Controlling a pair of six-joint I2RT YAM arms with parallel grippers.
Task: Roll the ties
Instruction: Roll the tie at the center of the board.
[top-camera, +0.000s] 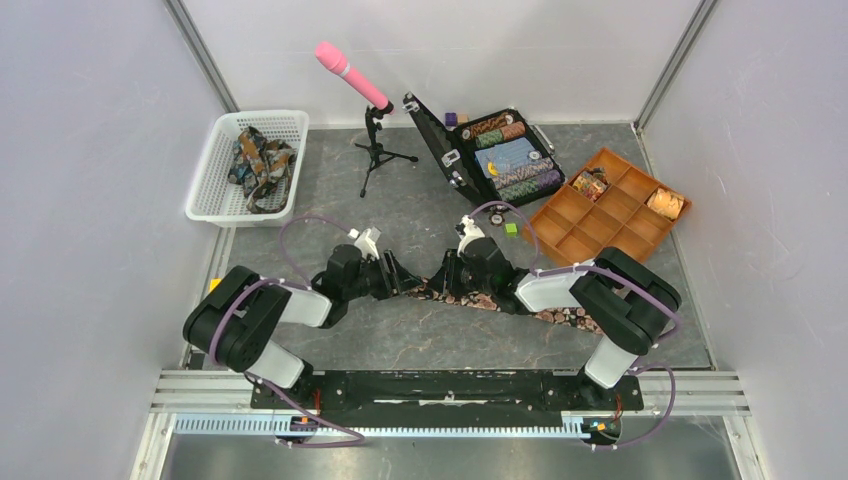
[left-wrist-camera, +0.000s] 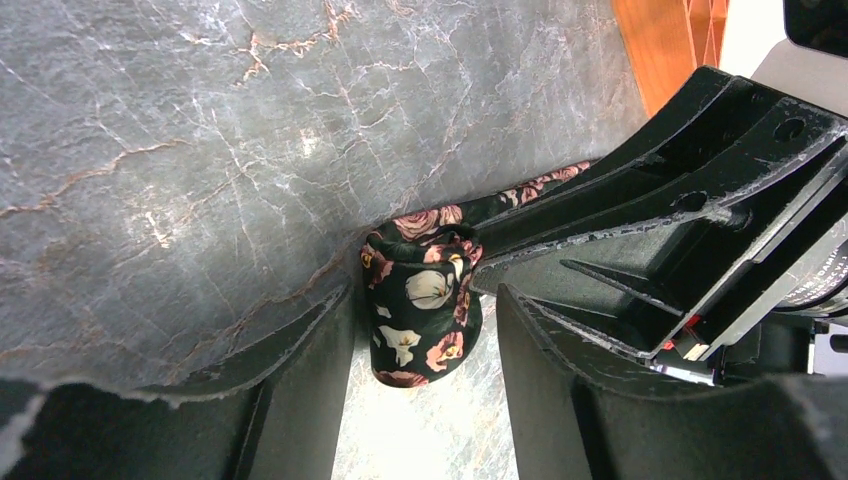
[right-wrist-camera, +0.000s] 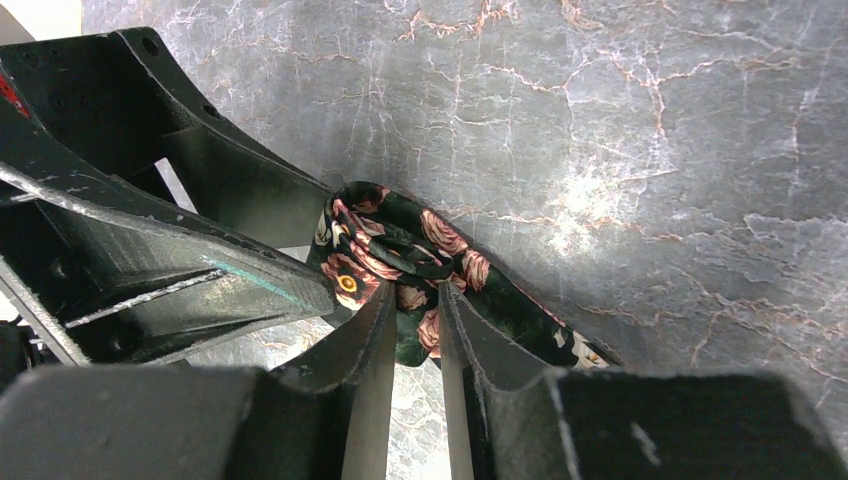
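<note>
Hard to see much of the tie from above. Middle stretch hidden under the right arm. Rolled end lost between the two black wrists near the middle of the worktop. Far end cut off under that arm's elbow at about 4 o'clock. No telling from above how either set of jaws stands.

Much clearer in the wrist views. Dark cloth, nearly black, with pink roses and white flowers. One end wound into a small fat roll on the grey, cracked-stone worktop, with the loose strip leading off it.

Seen from above, long and thin: from the roll near the middle out towards 3 o'clock, dipping a little towards 4.

Left jaws: open, one finger on each side of the roll. Close against it on one side, a thin gap on the other. Not squeezing.

Right jaws: nearly closed, pinching a fold of the tie just beside the roll.

More ties heaped in a white basket at 10 o'clock, too crumpled to count. Orange tray at 2 o'clock with two small bundles, too small to make out. Open case of chips at 1 o'clock.
</note>
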